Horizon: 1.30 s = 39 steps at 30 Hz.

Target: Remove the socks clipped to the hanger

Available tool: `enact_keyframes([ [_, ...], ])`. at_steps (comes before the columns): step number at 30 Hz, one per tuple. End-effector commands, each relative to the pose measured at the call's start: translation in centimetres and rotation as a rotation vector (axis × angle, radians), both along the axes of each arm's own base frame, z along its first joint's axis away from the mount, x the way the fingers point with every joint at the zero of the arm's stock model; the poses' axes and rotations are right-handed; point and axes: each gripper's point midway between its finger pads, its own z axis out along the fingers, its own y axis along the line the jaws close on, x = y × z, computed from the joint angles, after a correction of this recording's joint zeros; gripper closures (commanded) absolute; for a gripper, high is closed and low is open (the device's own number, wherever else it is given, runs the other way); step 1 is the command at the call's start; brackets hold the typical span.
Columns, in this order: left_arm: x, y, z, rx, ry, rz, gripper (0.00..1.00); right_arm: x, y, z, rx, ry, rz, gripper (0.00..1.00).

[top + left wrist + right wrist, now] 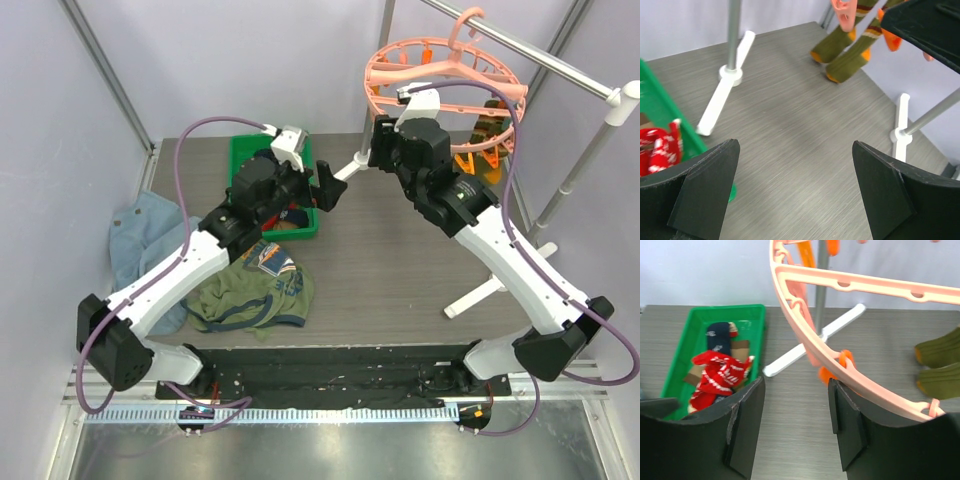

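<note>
The salmon-pink ring hanger (445,85) hangs by its hook from the rail at the back right. Two olive socks with orange stripes (487,135) stay clipped on its right side, and they also show in the left wrist view (845,47) and the right wrist view (940,365). My right gripper (795,390) is open and empty at the ring's near-left rim (840,280), its right finger just under the rim beside an orange clip (842,360). My left gripper (795,150) is open and empty above the table, beside the green tray (240,150). Red (720,372), navy (720,337) and brown socks lie in the tray.
The white-and-grey rail stand (560,65) crosses the back right, with its feet (722,97) on the table. An olive T-shirt (250,290) lies front left of centre and a pale blue denim garment (140,235) at the left edge.
</note>
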Motion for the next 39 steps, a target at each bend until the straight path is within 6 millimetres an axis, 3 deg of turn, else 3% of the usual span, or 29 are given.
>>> enact_keyframes([
  [1, 1.0, -2.4, 2.8, -0.099, -0.078, -0.038, 0.01, -1.1, 1.2, 4.0, 0.148, -0.072, 0.078, 0.40],
  [5, 1.8, -4.1, 4.8, -0.119, -0.133, -0.081, 0.02, -3.6, 1.5, 5.1, 0.204, -0.072, 0.172, 0.40],
  [9, 2.0, -6.0, 6.2, -0.151, -0.183, -0.155, 0.03, -6.5, -0.3, 8.3, 0.275, -0.141, 0.186, 0.40],
  [13, 1.9, -7.8, 7.4, -0.179, -0.212, -0.189, 0.04, -8.0, -1.7, 10.2, 0.313, -0.190, 0.180, 0.40],
  [19, 2.3, -10.7, 8.7, -0.196, -0.248, -0.230, 0.05, -8.7, -3.0, 10.2, 0.304, -0.208, 0.146, 0.39],
  [21, 2.8, -11.7, 7.9, -0.186, -0.238, -0.231, 0.05, -8.9, -3.2, 9.9, 0.298, -0.205, 0.141, 0.39],
  [23, 3.1, -12.4, 8.3, -0.191, -0.240, -0.227, 0.06, -9.2, -3.6, 10.0, 0.301, -0.213, 0.135, 0.39],
  [24, 3.8, -12.9, 7.3, -0.181, -0.222, -0.218, 0.09, -9.3, -3.7, 9.8, 0.297, -0.210, 0.134, 0.39],
  [26, 4.5, -13.2, 7.8, -0.193, -0.224, -0.202, 0.14, -9.5, -4.1, 9.7, 0.292, -0.214, 0.124, 0.39],
  [27, 4.9, -13.5, 7.3, -0.190, -0.215, -0.196, 0.22, -9.4, -4.1, 9.2, 0.282, -0.207, 0.120, 0.39],
  [29, 5.2, -13.5, 8.1, -0.203, -0.223, -0.184, 0.34, -9.5, -4.7, 8.8, 0.259, -0.209, 0.104, 0.38],
  [30, 5.4, -13.5, 7.9, -0.197, -0.216, -0.178, 0.48, -9.4, -4.8, 8.0, 0.242, -0.198, 0.097, 0.37],
  [31, 5.7, -13.3, 8.3, -0.202, -0.222, -0.155, 0.54, -9.5, -5.1, 7.8, 0.228, -0.199, 0.089, 0.37],
  [36, 6.3, -12.8, 8.9, -0.180, -0.235, -0.117, 0.70, -10.0, -7.0, 6.7, 0.187, -0.203, 0.021, 0.37],
  [39, 6.6, -12.5, 9.2, -0.168, -0.236, -0.096, 0.71, -10.3, -7.7, 5.5, 0.168, -0.191, 0.002, 0.37],
])
